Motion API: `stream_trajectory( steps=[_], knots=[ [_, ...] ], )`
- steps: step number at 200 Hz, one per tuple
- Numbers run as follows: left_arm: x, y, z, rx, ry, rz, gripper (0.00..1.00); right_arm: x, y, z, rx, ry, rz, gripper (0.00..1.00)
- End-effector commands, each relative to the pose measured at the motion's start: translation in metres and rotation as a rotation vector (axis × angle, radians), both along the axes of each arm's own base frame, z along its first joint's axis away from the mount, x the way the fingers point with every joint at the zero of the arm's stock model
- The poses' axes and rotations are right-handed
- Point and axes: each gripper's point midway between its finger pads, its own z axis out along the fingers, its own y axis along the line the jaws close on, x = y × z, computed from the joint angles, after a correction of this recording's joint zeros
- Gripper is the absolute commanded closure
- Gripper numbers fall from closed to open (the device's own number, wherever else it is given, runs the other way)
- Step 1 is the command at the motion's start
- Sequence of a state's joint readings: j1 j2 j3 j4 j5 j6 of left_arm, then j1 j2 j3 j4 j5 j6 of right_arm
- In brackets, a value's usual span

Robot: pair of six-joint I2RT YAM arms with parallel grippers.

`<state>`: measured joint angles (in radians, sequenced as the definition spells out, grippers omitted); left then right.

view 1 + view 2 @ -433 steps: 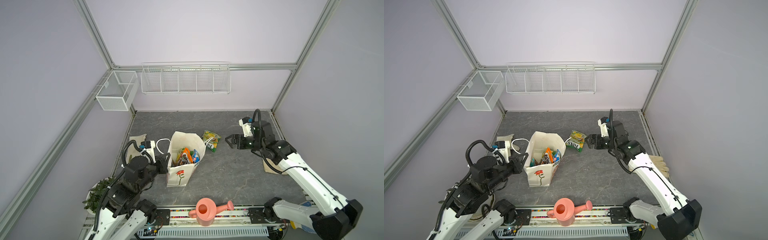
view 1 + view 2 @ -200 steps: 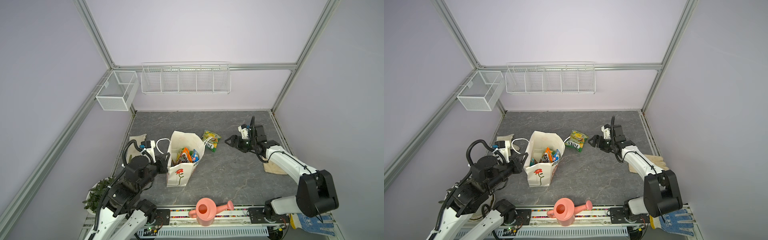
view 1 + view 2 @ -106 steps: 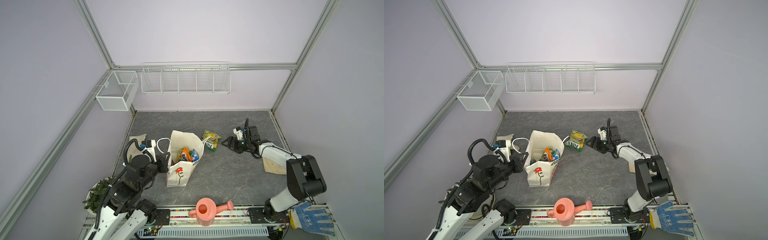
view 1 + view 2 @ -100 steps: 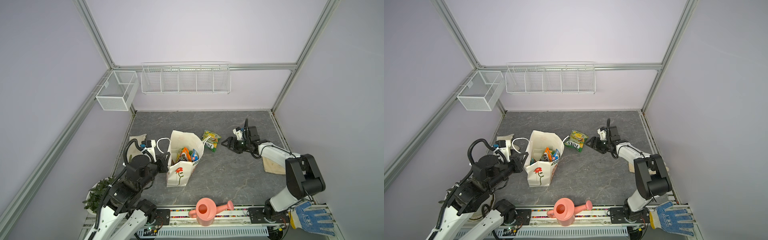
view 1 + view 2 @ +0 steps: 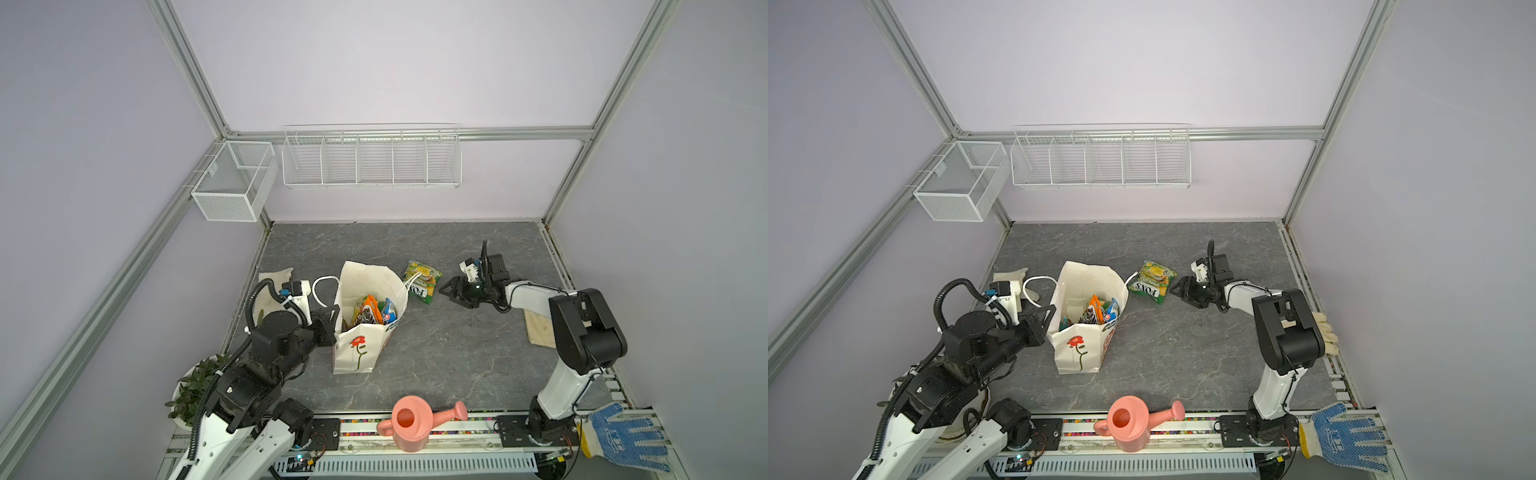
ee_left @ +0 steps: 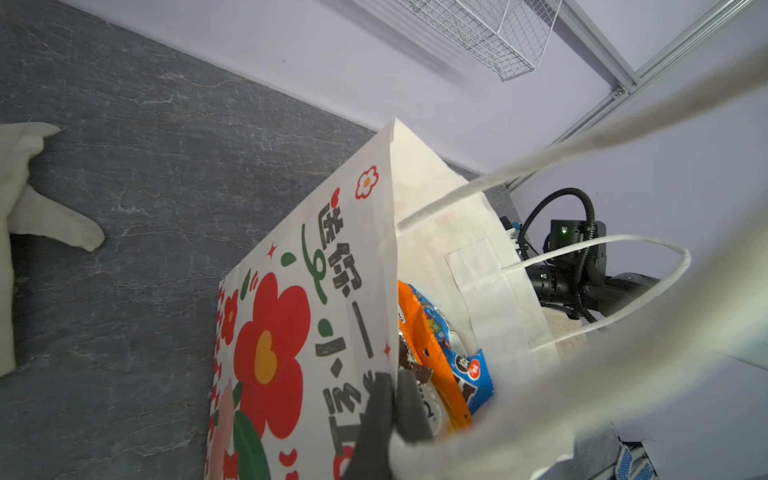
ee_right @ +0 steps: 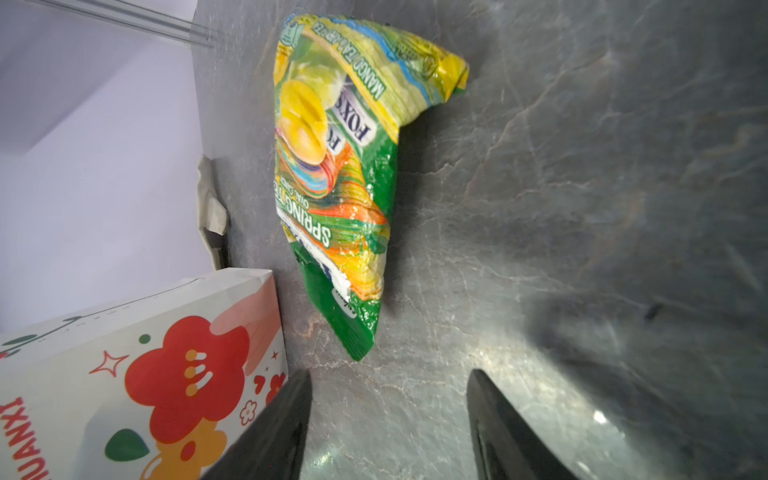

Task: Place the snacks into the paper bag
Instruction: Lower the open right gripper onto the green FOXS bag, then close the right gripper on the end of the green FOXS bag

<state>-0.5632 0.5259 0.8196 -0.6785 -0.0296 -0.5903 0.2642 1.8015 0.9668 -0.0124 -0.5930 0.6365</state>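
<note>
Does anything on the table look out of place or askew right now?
One green-yellow FOX'S packet lies on the table beside the paper bag, outside it; the other snacks sit inside. Nothing looks spilled.

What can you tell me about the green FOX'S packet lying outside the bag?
The FOX'S packet is a glossy, crinkled plastic pouch, green and yellow with fruit pictures and printed lettering, seemingly unopened. It lies flat, face up, on the grey table, close beside the paper bag on the right arm's side; whether they touch I cannot tell. The right pincer faces one corner, open, not touching it.
</note>
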Motion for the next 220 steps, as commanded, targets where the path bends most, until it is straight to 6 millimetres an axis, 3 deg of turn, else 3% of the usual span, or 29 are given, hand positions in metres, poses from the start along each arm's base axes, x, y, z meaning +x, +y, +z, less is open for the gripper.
stream_trajectory(
  steps=[1, 158, 220],
  knots=[
    [-0.002, 0.003, 0.005, 0.004, -0.018, 0.007, 1.0, 0.008, 0.006, 0.0, 0.018, -0.014, 0.009, 0.38],
    [-0.005, 0.006, 0.002, 0.005, -0.012, 0.01, 1.0, 0.005, 0.05, -0.028, 0.013, 0.009, 0.081, 0.5],
    [-0.006, 0.007, 0.002, 0.006, -0.013, 0.013, 1.0, 0.004, 0.057, -0.035, 0.007, 0.015, 0.087, 0.54]
  ],
)
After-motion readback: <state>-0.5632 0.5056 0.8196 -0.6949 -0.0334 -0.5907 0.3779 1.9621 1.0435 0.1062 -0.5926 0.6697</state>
